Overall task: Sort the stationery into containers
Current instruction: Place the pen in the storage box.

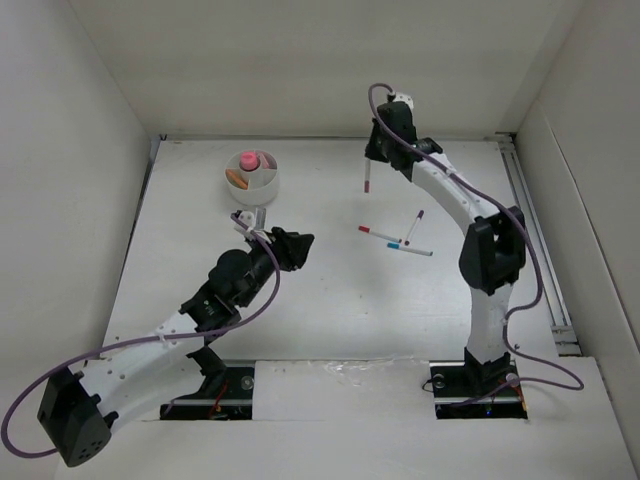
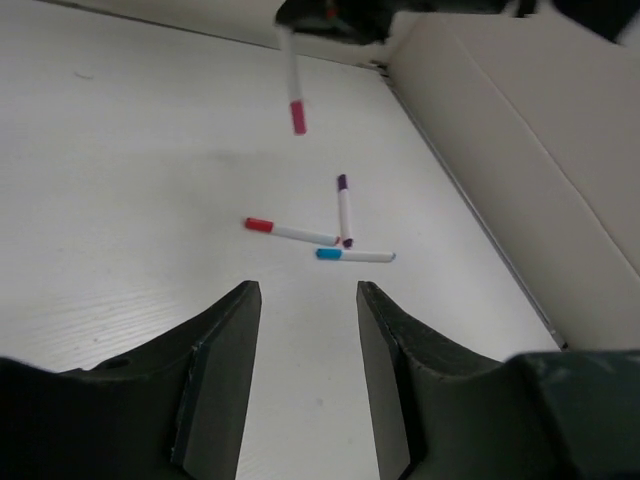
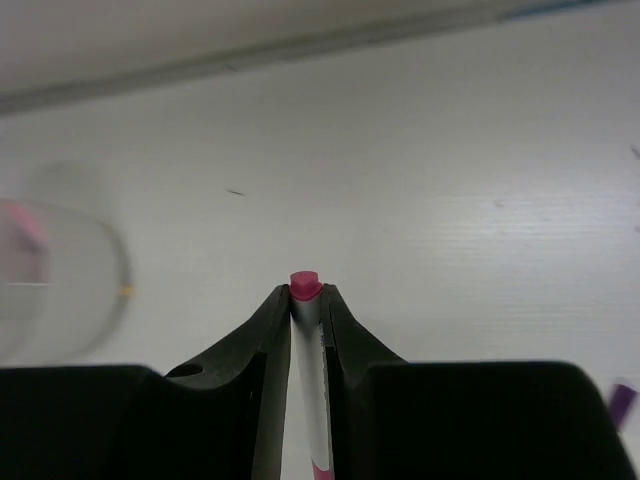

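White-barrelled with a pink end, a pen [image 1: 368, 178] hung from the right pincer [image 1: 373, 158] at the upper centre of the overhead frame, clear of the counter [image 1: 330, 320]. From the right wrist camera I could see the two jaws pressed close on the barrel, with only the pen's width between them and a pink tip poking out past the fingertips.

The left pincer [image 2: 308, 295] stood moderately open and gripped nothing. Bare counter showed in the gap between its dark fingers.

Three more pens lay loosely together right of centre in the overhead frame. A red-capped pen [image 1: 378, 233] and a blue-capped pen [image 1: 408, 248] lay nearly end to end, and a purple-capped pen [image 1: 414, 227] slanted down to where they met.

Over at the upper left sat the round white bowl [image 1: 262, 190]. It had a pink-topped stubby item [image 1: 247, 160] in one compartment and an orange piece [image 1: 236, 179] in the next, and it stood well apart from the held pen.
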{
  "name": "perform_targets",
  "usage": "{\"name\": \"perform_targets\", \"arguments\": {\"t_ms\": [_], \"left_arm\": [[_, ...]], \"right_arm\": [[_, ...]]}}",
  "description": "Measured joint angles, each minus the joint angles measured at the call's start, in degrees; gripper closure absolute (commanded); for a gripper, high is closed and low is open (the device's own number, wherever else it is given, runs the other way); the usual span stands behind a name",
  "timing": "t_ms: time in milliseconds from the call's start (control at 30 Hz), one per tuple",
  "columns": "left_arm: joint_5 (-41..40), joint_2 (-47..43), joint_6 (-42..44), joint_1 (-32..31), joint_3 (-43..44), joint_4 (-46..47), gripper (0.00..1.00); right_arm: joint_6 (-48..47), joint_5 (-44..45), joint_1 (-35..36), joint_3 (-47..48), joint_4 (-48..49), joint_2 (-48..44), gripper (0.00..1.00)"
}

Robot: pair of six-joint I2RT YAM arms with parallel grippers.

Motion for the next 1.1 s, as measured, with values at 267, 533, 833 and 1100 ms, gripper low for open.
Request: {"name": "perform_targets", "arguments": {"t_ms": [267,533,833,1100], "left_arm": [[-14.7,-3.2,-4.9,0.1,-0.2,-4.6,0.51],[-21.9,-2.7,-7.9,0.4,1.5,-9.7,0.38],[-22.5,-5.9,-9.9,0.8,5.1,-12.1,0.40],[-28.9,-28.5,-13.3,1.0,0.3,-10.9,0.41]], "right_arm": [[11.0,4.8,13.3,-1.8,22.2,-6.2,1.00],[16.3,14.6,21.5,13.2,28.2,11.1,1.00],[17.4,23.4,22.4,21.4,29.8,21.5,1.00],[17.6,26.6,22.7,29.1,34.2,25.9,1.00]]}}
